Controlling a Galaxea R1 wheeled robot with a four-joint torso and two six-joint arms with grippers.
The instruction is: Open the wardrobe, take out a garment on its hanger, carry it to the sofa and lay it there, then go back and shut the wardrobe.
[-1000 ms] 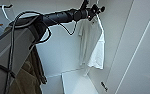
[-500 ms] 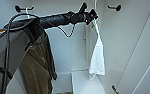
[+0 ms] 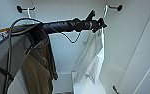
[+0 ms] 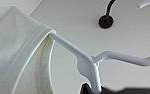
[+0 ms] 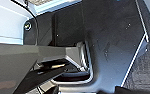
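I look into the open wardrobe [image 3: 66, 53], whose inside is white. My left arm reaches across it, and my left gripper [image 3: 99, 24] is up near the right rail bracket. It is shut on the neck of the white hanger [image 4: 87, 61]. The garment [image 3: 91, 62], a thin white T-shirt, hangs limp from the hanger below the gripper. Its collar and shoulder [image 4: 18, 55] sit on one hanger arm in the left wrist view. The right wrist view shows dark parts of my own body and base.
An olive-brown jacket [image 3: 39, 72] hangs at the left of the wardrobe, under my left arm. Black rail brackets [image 3: 19, 9] [image 3: 118, 7] sit high on the back wall. The open white door [image 3: 146, 62] stands at the right, with a small dark fitting [image 3: 114, 89] low beside it.
The head camera has shifted. Against the rail brackets, my left arm and the T-shirt have come down, and the shirt now hangs lower and wider.
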